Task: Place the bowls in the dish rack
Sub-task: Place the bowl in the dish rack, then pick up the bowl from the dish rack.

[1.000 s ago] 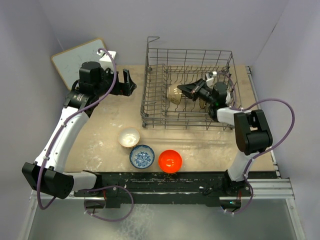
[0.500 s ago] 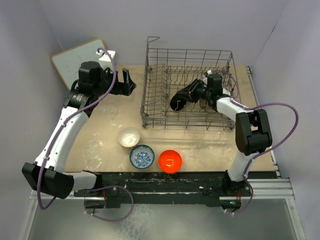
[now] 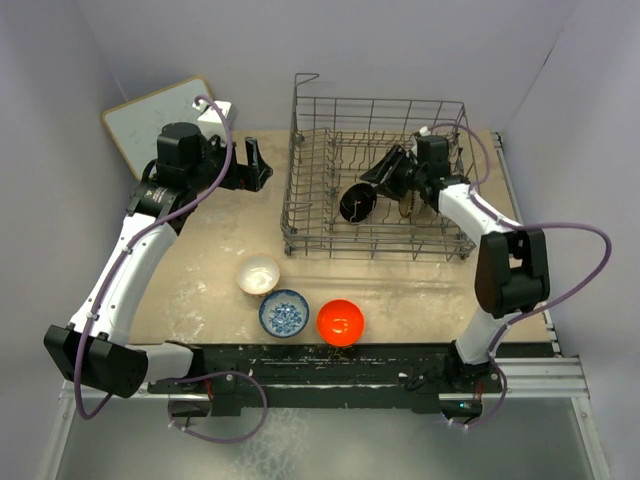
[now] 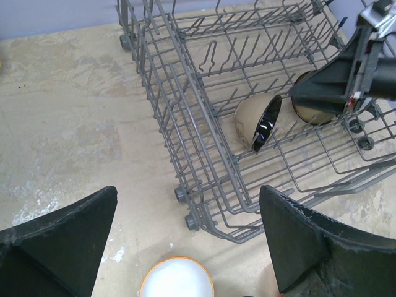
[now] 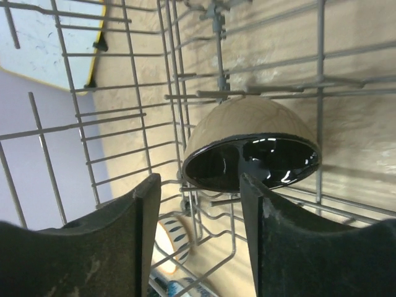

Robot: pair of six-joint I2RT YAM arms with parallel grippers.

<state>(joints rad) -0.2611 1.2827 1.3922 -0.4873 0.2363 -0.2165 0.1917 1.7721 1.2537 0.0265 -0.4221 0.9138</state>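
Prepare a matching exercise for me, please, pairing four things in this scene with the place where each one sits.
1. black bowl
2. orange-red bowl
3. blue-and-white bowl
4. white board

A. far left corner
B. on edge inside the dish rack
C. outside the rack, furthest right
D. outside the rack, between two other bowls

Pairs: 1-B, 2-C, 3-D, 4-A

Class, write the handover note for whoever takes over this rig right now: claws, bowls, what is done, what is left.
Left claw: open, empty, above the table left of the dish rack.
Right claw: open inside the rack, just off the black bowl, holding nothing.
Done: black bowl and brown-rimmed bowl stand on edge in the rack.
Left: cream bowl, blue patterned bowl and orange-red bowl sit on the table in front of the rack. No sixth bowl in view.
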